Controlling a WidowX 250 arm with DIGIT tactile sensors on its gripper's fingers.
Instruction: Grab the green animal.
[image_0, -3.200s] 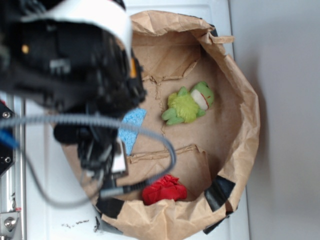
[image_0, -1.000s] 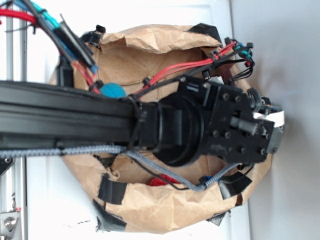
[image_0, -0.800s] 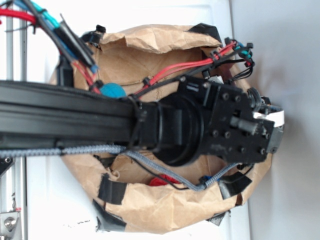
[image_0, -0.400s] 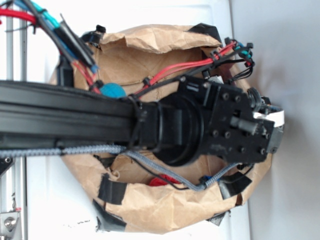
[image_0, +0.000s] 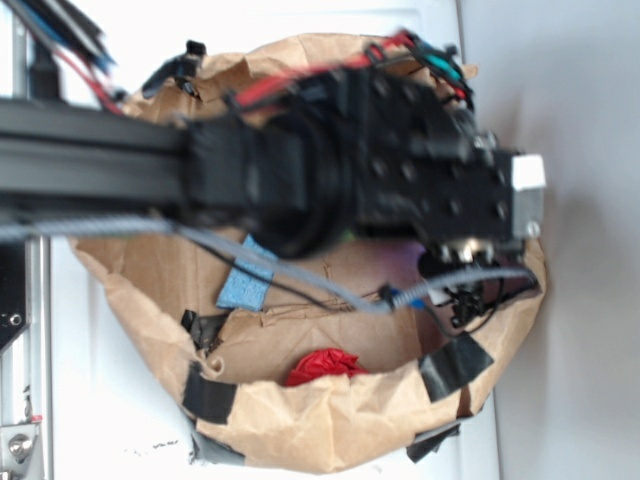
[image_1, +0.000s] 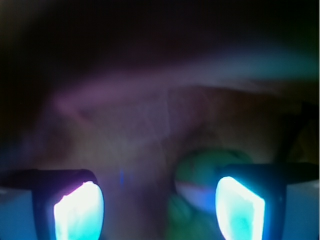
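While wrist view blurs, claw (image_1: 157, 210) seems wide apart, green animal (image_1: 202, 172) by right pad.

A brown paper bag (image_0: 330, 425) holds a red cloth lump (image_0: 322, 366) and a blue scrap (image_0: 245, 286).

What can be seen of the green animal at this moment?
Only the wrist view shows the green animal, blurred and dim: a rounded green shape with a pale, reddish-edged mouth band, lying on the brown paper bag floor. It sits off-centre between the gripper fingers, close to the right-hand glowing pad, which overlaps it; contact cannot be judged. In the exterior view the arm hides it.
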